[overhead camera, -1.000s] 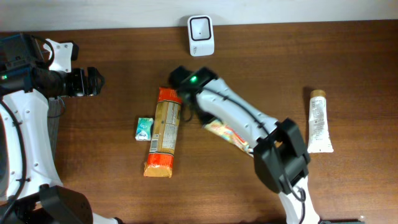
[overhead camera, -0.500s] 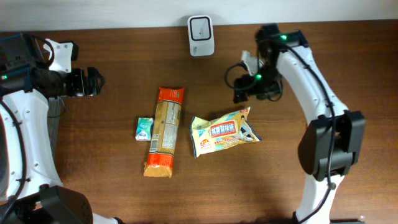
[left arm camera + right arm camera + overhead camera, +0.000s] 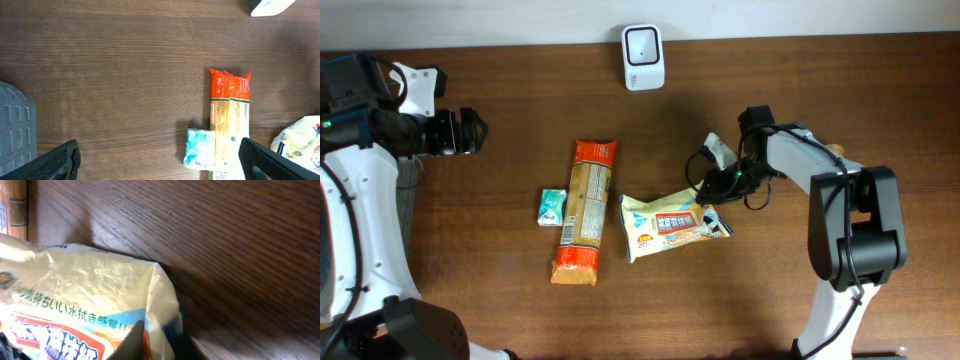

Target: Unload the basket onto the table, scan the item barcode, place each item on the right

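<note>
None of the scan looks done yet: your wipes pouch (image 3: pixel 670 222) lies flat on the counter (image 3: pixel 500 280), well in front of the scanner (image 3: pixel 643 43) and slightly right of it. Your right hand (image 3: pixel 712 193) is pinched narrow on its crinkly film corner; lifting and presenting the barcode remain. Glossy, soft, pillow-shaped, it may sag. Your left hand (image 3: pixel 475 132), far left of the scanner, gapes wide, empty.

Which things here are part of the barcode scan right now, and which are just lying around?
In the job: wipes packet, pinched at its end by the right gripper; white scanner.
Lying about: long orange pack; small teal packet; left gripper, open and away from everything.
</note>
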You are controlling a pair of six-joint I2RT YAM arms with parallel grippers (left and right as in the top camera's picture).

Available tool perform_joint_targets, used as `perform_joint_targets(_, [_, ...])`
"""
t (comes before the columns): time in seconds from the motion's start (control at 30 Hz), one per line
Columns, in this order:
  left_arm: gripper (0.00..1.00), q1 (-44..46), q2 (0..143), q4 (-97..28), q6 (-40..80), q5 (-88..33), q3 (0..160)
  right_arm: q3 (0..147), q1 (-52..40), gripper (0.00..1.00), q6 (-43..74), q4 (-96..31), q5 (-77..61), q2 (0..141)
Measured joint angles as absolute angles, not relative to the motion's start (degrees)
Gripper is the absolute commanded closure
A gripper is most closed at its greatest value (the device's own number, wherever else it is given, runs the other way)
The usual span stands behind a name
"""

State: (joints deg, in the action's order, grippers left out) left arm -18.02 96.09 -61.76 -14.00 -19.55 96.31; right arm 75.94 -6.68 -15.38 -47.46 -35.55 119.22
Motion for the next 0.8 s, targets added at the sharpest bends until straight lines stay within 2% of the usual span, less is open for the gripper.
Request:
perform_joint_targets(0.1, [0.01, -18.0, 96.1, -61.8, -14.0, -19.6, 96.3, 76.1, -6.7, 0.96, -15.0, -48.6, -35.7, 119.2])
perform_joint_targets(0.23, [0.01, -18.0, 96.1, -61.7, -14.0, -19.6, 96.3, 83.6, -6.7, 0.96, -13.4, -57.7, -33.6, 118.4])
perform_joint_targets(0.37, [0.01, -18.0, 96.1, -61.8, -14.0, -19.6, 96.3, 100.2, -7.3, 0.96, -4.1, -70.5, -15.2, 109.7])
perform_joint_targets(0.53, [0.01, -18.0, 96.1, -61.8, -14.0, -19.6, 96.3, 108.5, -17.2, 0.96, 13.0, -86.5, 23.8, 105.1])
perform_joint_targets(0.63, [0.01, -18.0, 96.1, -61.8, -14.0, -19.6, 96.3, 108.5, -22.7, 0.96, 17.5, -87.1, 32.5, 111.6])
perform_joint_targets(0.8, [0.01, -18.0, 96.1, -61.8, -14.0, -19.6, 96.3, 108.5, -29.1, 0.96, 22.2, -87.1, 34.7, 122.2])
